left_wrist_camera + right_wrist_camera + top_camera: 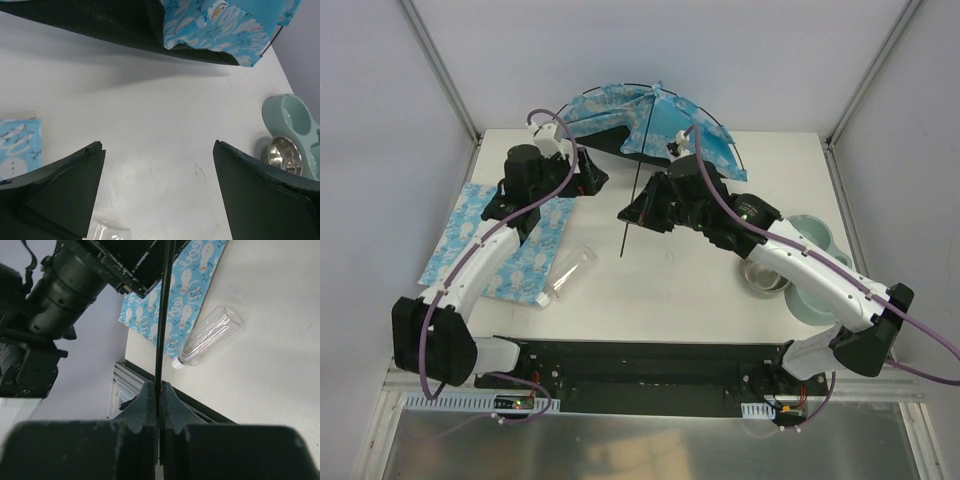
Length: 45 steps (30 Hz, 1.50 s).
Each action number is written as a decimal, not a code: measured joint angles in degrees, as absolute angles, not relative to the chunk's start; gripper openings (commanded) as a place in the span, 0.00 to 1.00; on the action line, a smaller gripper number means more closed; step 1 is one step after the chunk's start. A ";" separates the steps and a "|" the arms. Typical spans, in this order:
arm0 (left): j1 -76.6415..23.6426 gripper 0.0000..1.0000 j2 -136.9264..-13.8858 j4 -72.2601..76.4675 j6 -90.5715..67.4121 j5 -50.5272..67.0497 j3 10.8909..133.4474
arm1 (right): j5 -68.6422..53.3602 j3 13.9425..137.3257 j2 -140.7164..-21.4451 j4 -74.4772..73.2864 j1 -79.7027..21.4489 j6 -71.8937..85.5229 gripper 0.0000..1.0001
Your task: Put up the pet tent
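Blue with a pale white snowman-and-star print, slumped half-raised at the far edge of the white table (680,290): small fabric pet tent (650,125), thin black hoops arching over it, dark base panel turned toward the arms. Right gripper (158,390) clenched on a thin black tent pole (164,315), jaws pinched tight, rod running straight up between them, lower end down near the tabletop, touching or not impossible to tell. Left gripper (157,150) released, fingers spread wide over bare table, grasping nothing, just short of the tent's dark base. Most likely the pole-seating step. To do it well: hold the rod firmly, steer its free tip toward a corner of the base rather than into loose fabric, bend it gradually, and bring the open left hand onto the base edge to pin the tent against sliding off the back of the table. Stay clear of the flat light-blue printed mat (500,245), the clear plastic bottle (568,272) and the mint-green double feeder (815,270) with its steel bowl (765,278). No brand, label or legible writing anywhere; only picture print on the fabrics, and no readable label on the bottle.
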State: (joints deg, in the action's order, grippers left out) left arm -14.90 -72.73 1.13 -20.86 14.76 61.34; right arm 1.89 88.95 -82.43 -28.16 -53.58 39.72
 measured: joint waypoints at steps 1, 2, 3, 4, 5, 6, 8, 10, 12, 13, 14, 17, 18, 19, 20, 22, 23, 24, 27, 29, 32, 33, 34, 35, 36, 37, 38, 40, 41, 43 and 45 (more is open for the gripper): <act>-14.90 0.92 -74.11 3.53 -20.60 16.49 60.95 | 1.85 89.21 -82.43 -28.49 -53.45 40.03 0.00; -14.90 0.93 -75.20 5.26 -20.43 17.74 60.71 | 1.87 89.38 -82.43 -28.80 -53.41 40.16 0.00; -14.90 0.92 -76.49 7.75 -20.32 19.14 60.25 | 1.87 89.56 -82.43 -29.06 -53.32 40.34 0.00; -14.90 0.92 -77.80 10.28 -20.27 20.23 59.79 | 1.87 89.78 -82.43 -29.30 -53.30 40.51 0.00; -14.90 0.92 -79.07 12.97 -20.25 21.17 59.27 | 1.87 89.89 -82.43 -29.36 -53.21 40.71 0.00; -14.90 0.92 -80.31 15.49 -20.25 22.09 58.81 | 1.87 90.04 -82.43 -29.45 -53.12 40.95 0.00; -14.90 0.91 -82.61 20.78 -20.29 22.83 57.76 | 1.87 90.28 -82.43 -29.47 -52.90 41.25 0.00; -14.90 0.90 -85.52 26.46 -20.27 23.24 56.93 | 1.87 90.59 -82.43 -29.47 -52.66 41.47 0.00; -14.90 0.90 -88.97 32.16 -20.32 23.77 56.40 | 1.85 90.78 -82.43 -29.43 -52.51 41.63 0.00; -14.90 0.89 -90.87 35.22 -20.49 23.97 56.27 | 1.85 90.80 -82.43 -29.45 -52.47 41.78 0.00; -14.90 0.89 -92.82 38.09 -20.84 24.08 56.27 | 1.85 90.80 -82.43 -29.45 -52.47 41.85 0.00; -14.87 0.87 -97.58 45.04 -22.94 24.56 56.34 | 1.85 90.80 -82.41 -29.45 -52.40 42.06 0.00; -14.87 0.86 -98.87 46.54 -23.53 24.93 56.58 | 1.85 90.80 -82.39 -29.47 -52.38 42.15 0.00; -14.87 0.86 -100.29 48.21 -24.23 25.17 57.06 | 1.85 90.80 -82.39 -29.45 -52.36 42.30 0.00; -14.87 0.86 -101.34 49.43 -24.75 25.39 57.60 | 1.85 90.80 -82.37 -29.45 -52.36 42.46 0.00; -14.87 0.86 -103.74 52.34 -26.24 25.58 59.18 | 1.85 90.80 -82.35 -29.47 -52.34 42.74 0.00; -14.90 0.86 -104.51 53.45 -26.68 25.67 59.77 | 1.85 90.80 -82.35 -29.45 -52.34 42.87 0.00; -14.90 0.86 -104.92 54.39 -26.96 25.78 60.20 | 1.85 90.80 -82.35 -29.45 -52.34 42.94 0.00; -14.90 0.84 -106.00 56.60 -27.70 26.50 61.82 | 1.85 90.80 -82.35 -29.45 -52.34 43.18 0.00; -14.90 0.83 -106.19 57.41 -27.77 26.61 62.78 | 1.87 90.80 -82.35 -29.45 -52.34 43.38 0.00; -14.98 0.80 -106.69 58.41 -27.68 26.85 64.51 | 1.87 90.80 -82.35 -29.45 -52.34 43.51 0.00; -15.05 0.79 -106.89 58.39 -27.53 26.87 64.97 | 1.87 90.80 -82.35 -29.45 -52.34 43.53 0.00; -15.09 0.78 -107.09 58.33 -27.31 26.89 65.36 | 1.87 90.80 -82.35 -29.45 -52.31 43.55 0.00; -15.31 0.75 -107.59 57.98 -26.63 26.96 66.32 | 1.87 90.83 -82.35 -29.45 -52.31 43.64 0.00; -15.46 0.73 -108.03 57.76 -26.17 26.96 67.02 | 1.85 90.83 -82.35 -29.45 -52.31 43.72 0.00; -15.75 0.71 -108.57 57.32 -25.54 27.00 67.90 | 1.85 90.85 -82.35 -29.45 -52.31 43.81 0.00; -16.12 0.70 -109.10 56.75 -24.75 26.98 68.69 | 1.85 90.87 -82.35 -29.45 -52.31 43.92 0.00; -16.58 0.69 -110.04 56.27 -23.51 26.98 69.84 | 1.80 90.94 -82.35 -29.45 -52.31 44.10 0.00; -16.60 0.68 -110.41 56.12 -23.16 27.00 70.28 | 1.69 90.96 -82.35 -29.43 -52.31 44.14 0.00; -16.95 0.62 -111.00 54.96 -22.35 27.03 71.13 | 1.61 90.96 -82.35 -29.43 -52.29 44.34 0.00; -17.28 0.51 -111.11 53.89 -21.39 27.07 71.66 | 1.48 90.98 -82.35 -29.45 -52.29 44.38 0.00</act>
State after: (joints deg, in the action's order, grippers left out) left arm -17.28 -111.11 53.89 -21.39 27.07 71.66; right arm 1.48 90.98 -82.35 -29.45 -52.29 44.38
